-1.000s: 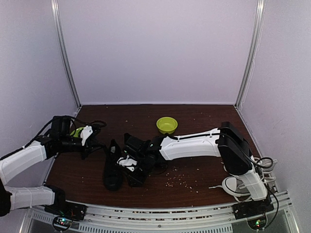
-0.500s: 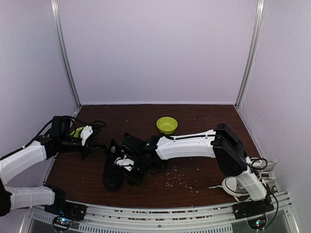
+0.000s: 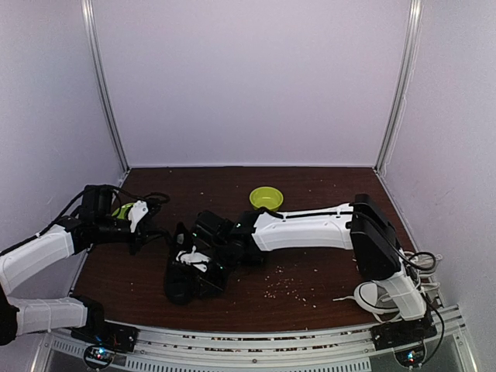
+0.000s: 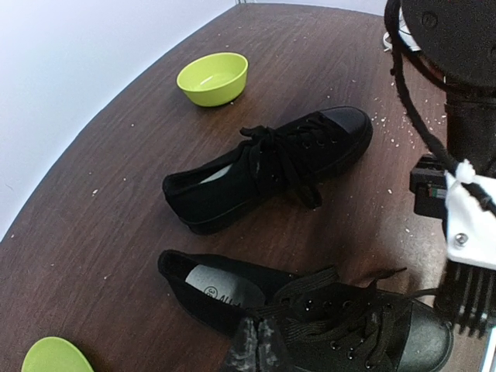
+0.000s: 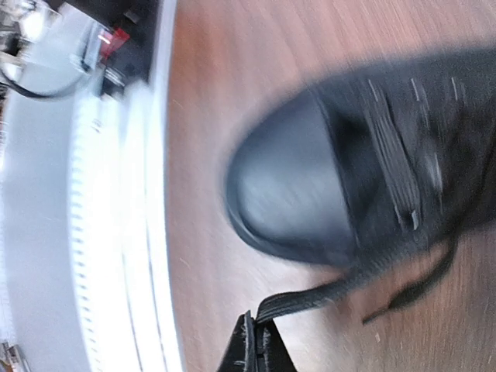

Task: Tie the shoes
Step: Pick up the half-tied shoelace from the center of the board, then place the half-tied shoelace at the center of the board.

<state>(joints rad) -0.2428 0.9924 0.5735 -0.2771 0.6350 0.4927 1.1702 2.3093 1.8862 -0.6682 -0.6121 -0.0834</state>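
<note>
Right gripper (image 5: 254, 329) pinched on black lace (image 5: 310, 297), bottom of wrist view. Shoes (image 3: 177, 287) lower left-centre, top view. Left gripper (image 3: 142, 225) state unclear. Risk: a hard pull slips the lace or drags the shoe.

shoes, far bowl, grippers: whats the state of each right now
near shoe: upright, untied, one lace stretched out
far shoe: upright, laces bunched, knot unclear
far bowl: upright, looks empty
right gripper: jaws shut on lace
left gripper: idle, jaws unclear
</note>
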